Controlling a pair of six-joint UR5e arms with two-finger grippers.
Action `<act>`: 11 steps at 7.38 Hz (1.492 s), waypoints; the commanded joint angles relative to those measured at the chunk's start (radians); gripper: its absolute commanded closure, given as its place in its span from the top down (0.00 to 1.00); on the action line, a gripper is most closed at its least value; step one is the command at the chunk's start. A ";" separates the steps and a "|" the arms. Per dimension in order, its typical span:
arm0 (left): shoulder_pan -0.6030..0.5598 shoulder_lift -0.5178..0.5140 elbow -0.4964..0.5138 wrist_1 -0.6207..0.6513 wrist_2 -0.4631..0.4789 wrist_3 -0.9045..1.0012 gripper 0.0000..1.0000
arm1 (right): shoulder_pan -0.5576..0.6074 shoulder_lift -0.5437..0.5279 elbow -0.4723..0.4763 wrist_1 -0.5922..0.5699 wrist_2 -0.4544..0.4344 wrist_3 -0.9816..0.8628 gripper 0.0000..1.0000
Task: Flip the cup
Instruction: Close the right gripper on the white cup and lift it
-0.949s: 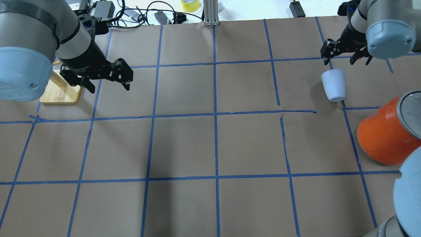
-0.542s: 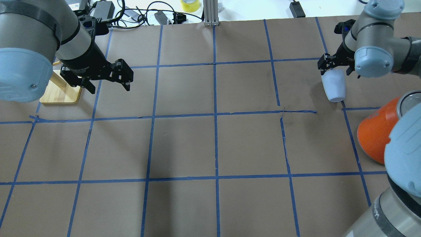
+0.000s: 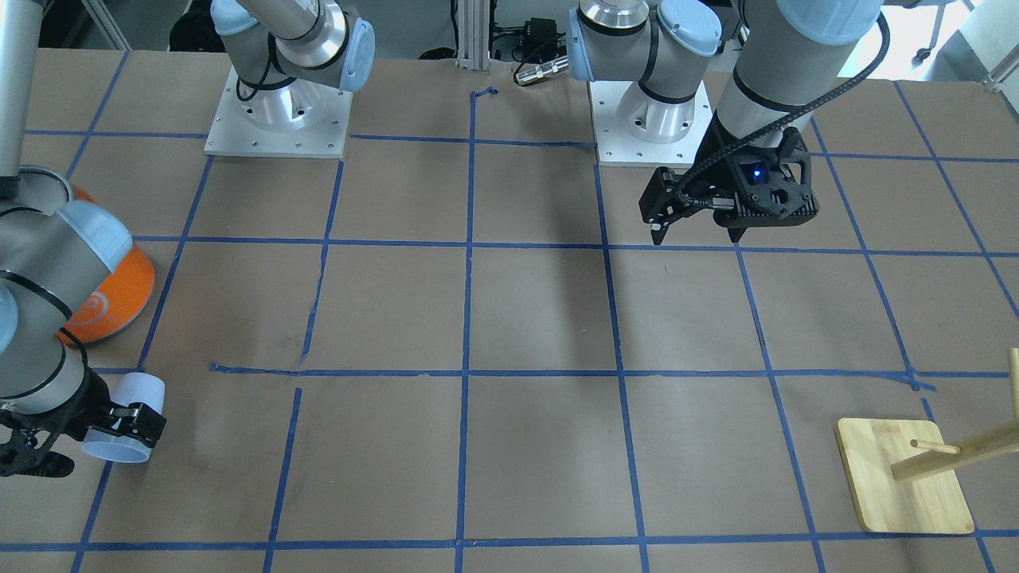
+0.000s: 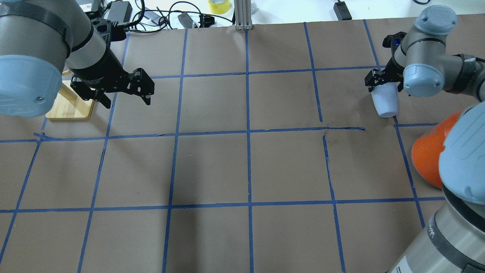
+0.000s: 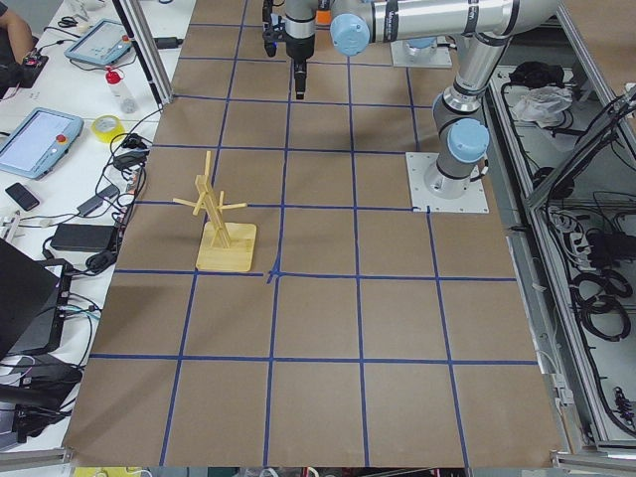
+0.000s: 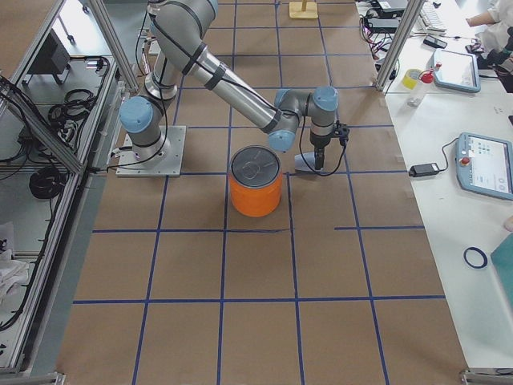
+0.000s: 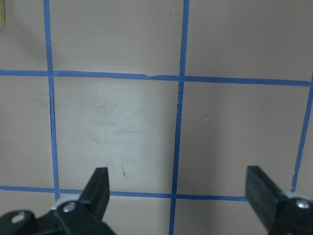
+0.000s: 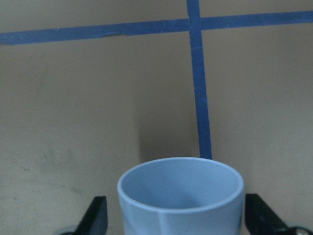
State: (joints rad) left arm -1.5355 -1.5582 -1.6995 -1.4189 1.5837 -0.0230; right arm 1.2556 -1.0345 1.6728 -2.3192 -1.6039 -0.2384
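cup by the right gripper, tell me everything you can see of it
The cup is a small, plain, pale lavender-blue tumbler, plastic by its look, tapered to a rounded base, no handle. It lies on its side on the paper-covered table, mouth away from the robot; the inside looks empty. The open right gripper straddles it near the mouth; contact cannot be told. An orange can stands nearby, apart.

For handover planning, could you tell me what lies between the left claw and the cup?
Overhead, only bare table paper with blue tape lines separates the left claw from the cup.
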 commanded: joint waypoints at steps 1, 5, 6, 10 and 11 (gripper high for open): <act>0.000 0.000 0.000 -0.002 -0.001 0.000 1.00 | -0.009 0.008 0.004 -0.002 0.001 -0.025 1.00; -0.002 0.003 0.000 -0.002 -0.001 0.000 1.00 | -0.010 -0.001 0.002 -0.023 0.015 -0.027 0.51; 0.000 0.003 0.000 -0.002 -0.001 0.000 1.00 | -0.007 -0.039 0.001 -0.008 0.016 -0.028 0.45; -0.002 0.004 0.000 0.000 -0.002 -0.008 1.00 | 0.242 -0.188 0.001 0.141 0.130 -0.035 0.37; -0.002 0.006 0.001 0.000 0.001 -0.008 1.00 | 0.365 -0.173 0.002 0.135 0.125 -0.033 0.37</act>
State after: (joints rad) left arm -1.5370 -1.5544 -1.6995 -1.4194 1.5821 -0.0299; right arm 1.4701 -1.2148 1.6737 -2.1867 -1.4756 -0.2732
